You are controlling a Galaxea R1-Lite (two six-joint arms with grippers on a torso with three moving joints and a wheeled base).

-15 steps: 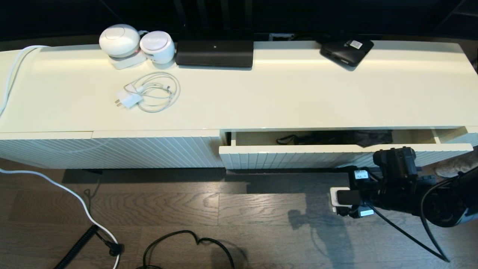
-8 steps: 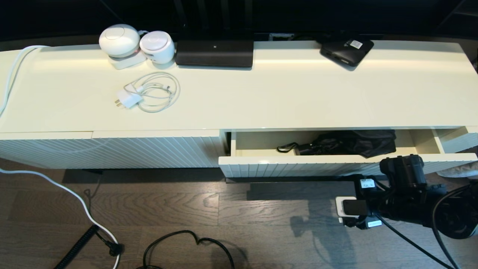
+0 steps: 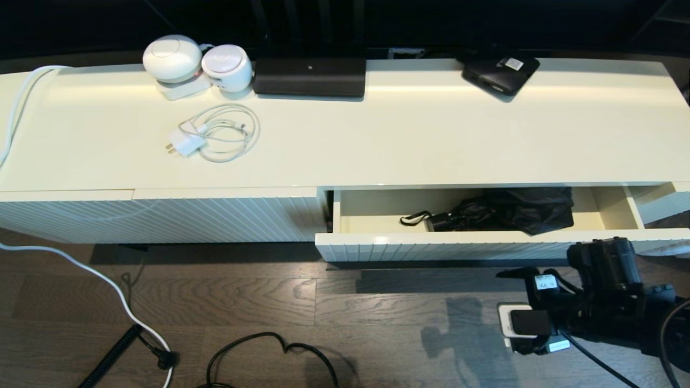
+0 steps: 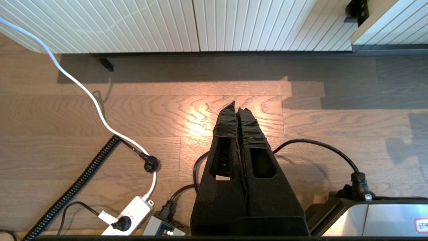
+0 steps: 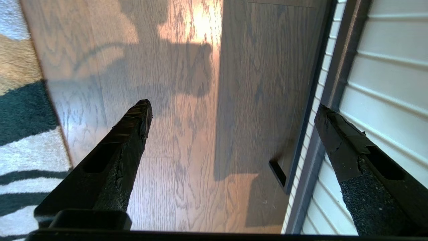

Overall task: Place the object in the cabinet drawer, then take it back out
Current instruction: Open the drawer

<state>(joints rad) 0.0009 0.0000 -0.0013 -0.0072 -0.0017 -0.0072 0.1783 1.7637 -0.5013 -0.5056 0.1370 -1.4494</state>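
Note:
The black folding umbrella (image 3: 512,211) lies inside the open cream drawer (image 3: 372,213), with its handle (image 3: 439,221) and wrist loop pointing left. My right arm (image 3: 604,269) is in front of the right end of the drawer's ribbed front (image 3: 431,249). In the right wrist view my right gripper (image 5: 234,110) stands open, and the dark lower edge of the drawer front runs behind its right-hand finger. That finger (image 5: 337,140) is clear of the ribbed front (image 5: 384,67). My left gripper (image 4: 236,107) hangs shut and empty over the floor, left of the drawer corner (image 4: 384,30).
On the cabinet top sit two white round speakers (image 3: 197,64), a coiled white charger (image 3: 215,134), a black router (image 3: 310,75) and a flat black box with a sticker (image 3: 501,73). Cables (image 3: 108,291) and a power strip (image 4: 128,214) lie on the wooden floor. A striped rug (image 5: 20,140) lies beside my right gripper.
The drawer has slid further out toward me, and my right arm has drawn back with it. More of the umbrella and the drawer's inside now shows.

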